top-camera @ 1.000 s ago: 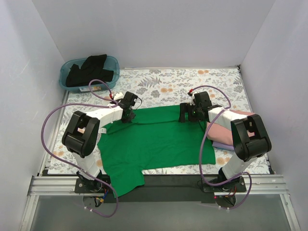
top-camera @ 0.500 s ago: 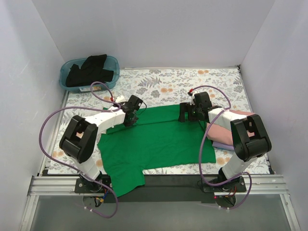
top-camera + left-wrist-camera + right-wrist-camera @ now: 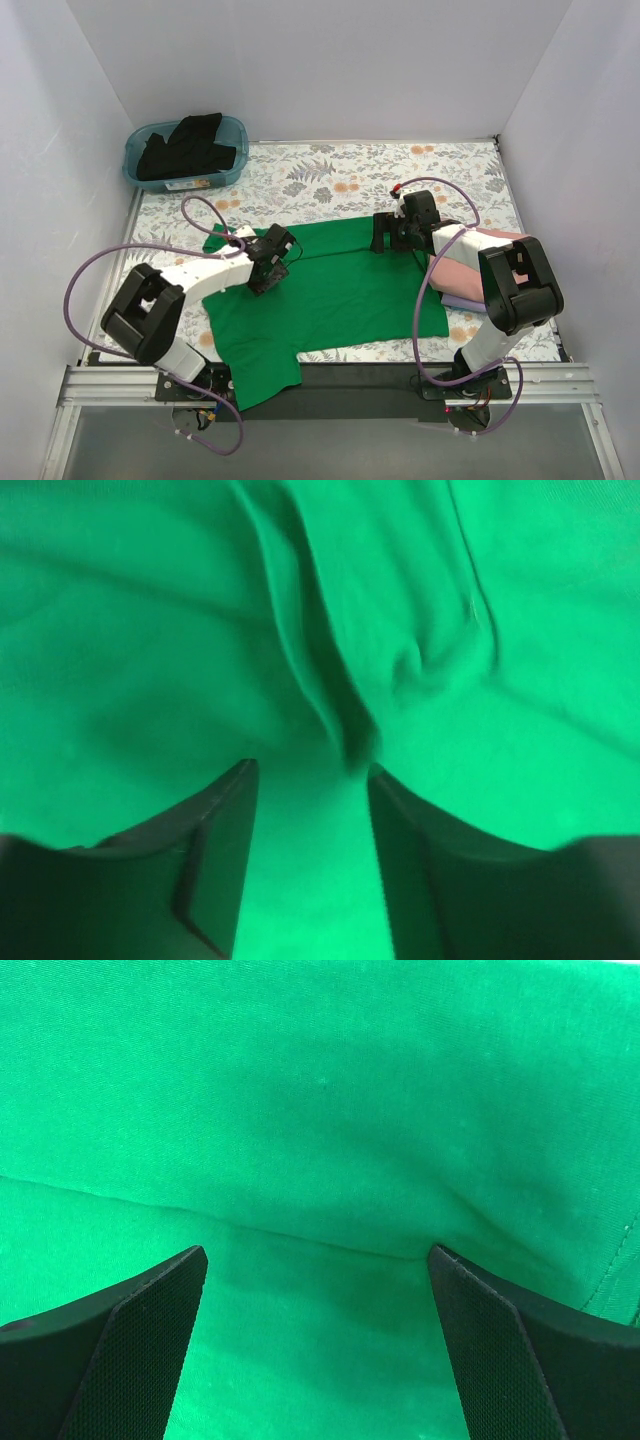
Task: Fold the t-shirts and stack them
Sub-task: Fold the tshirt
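Floral surface (image 3: 350, 180) bears the green t-shirt (image 3: 330, 295), stretching toward its near edge from the open left end effector (image 3: 310, 775) and the wider-open right end effector (image 3: 318, 1260).

Bright green cloth t-shirt (image 3: 450, 630) — blurred in the left wrist view, cropped by every edge in both wrist views. Folded salmon pink t-shirt (image 3: 462, 275) and lavender t-shirt (image 3: 462, 302) beneath — partly hidden behind the right arm (image 3: 515, 285).
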You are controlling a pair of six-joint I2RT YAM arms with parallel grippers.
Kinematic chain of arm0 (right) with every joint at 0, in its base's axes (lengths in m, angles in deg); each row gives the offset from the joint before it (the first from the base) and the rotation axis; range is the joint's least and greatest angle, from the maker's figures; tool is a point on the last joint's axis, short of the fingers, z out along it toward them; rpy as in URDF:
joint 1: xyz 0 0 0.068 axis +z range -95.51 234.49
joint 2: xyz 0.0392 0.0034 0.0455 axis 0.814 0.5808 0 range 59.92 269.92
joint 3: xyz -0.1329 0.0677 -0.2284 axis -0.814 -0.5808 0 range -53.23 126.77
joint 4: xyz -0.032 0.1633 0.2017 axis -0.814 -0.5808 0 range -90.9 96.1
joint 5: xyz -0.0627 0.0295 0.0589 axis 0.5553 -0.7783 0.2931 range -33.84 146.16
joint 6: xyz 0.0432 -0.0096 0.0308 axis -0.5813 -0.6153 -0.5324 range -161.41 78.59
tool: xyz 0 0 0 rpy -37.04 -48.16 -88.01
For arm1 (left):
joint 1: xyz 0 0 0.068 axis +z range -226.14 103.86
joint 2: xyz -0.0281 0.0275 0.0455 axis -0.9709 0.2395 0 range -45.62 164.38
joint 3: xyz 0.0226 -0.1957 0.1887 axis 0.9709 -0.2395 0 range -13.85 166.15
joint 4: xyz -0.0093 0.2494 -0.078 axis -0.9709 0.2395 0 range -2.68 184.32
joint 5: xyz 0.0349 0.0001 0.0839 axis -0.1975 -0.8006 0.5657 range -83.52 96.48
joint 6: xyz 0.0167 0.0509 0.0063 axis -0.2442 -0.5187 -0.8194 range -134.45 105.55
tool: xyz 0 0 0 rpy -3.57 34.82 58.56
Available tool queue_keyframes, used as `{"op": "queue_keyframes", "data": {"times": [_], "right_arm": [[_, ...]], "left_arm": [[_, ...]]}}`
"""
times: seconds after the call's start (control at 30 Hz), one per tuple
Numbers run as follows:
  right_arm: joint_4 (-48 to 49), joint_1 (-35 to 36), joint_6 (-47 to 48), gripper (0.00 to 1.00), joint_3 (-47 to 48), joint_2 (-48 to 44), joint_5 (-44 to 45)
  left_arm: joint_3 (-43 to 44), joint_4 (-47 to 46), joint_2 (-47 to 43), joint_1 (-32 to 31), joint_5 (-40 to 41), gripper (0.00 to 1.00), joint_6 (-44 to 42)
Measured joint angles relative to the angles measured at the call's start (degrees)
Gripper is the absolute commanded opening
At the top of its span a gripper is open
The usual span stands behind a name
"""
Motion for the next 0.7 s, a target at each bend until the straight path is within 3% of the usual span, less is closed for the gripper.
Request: {"op": "queue_keyframes", "data": {"times": [0.07, 0.1, 0.17, 0.3, 0.4, 0.53, 0.7], "right_arm": [[0.04, -0.02, 0.00, 0.98, 0.00, 0.02, 0.02], [0.11, -0.07, 0.00, 0.98, 0.00, 0.02, 0.02], [0.31, -0.15, -0.02, 0.98, 0.00, 0.09, -0.02], [0.63, -0.24, -0.02, 0.98, 0.00, 0.20, -0.07], [0.66, -0.26, 0.00, 0.99, 0.00, 0.20, -0.07], [0.79, -0.28, 0.00, 0.98, 0.00, 0.24, -0.11], [0.85, -0.35, 0.15, 0.98, 0.00, 0.28, -0.24]], "left_arm": [[-0.74, 0.52, -2.64, -1.01, -0.59, 0.61, 0.00], [-0.81, 0.98, -4.35, -1.38, -1.01, 0.76, -0.17], [-0.79, 1.22, -8.22, -1.92, -1.38, 0.92, -0.98], [0.11, 0.57, -16.09, -1.88, 1.18, 0.94, -2.89], [2.54, -1.18, -16.63, -0.90, 4.17, 0.94, -4.87], [5.88, -5.86, -10.62, 4.37, 5.01, 0.95, -8.55], [12.31, -8.72, 3.23, 10.67, 4.92, 0.95, -11.56]]}}
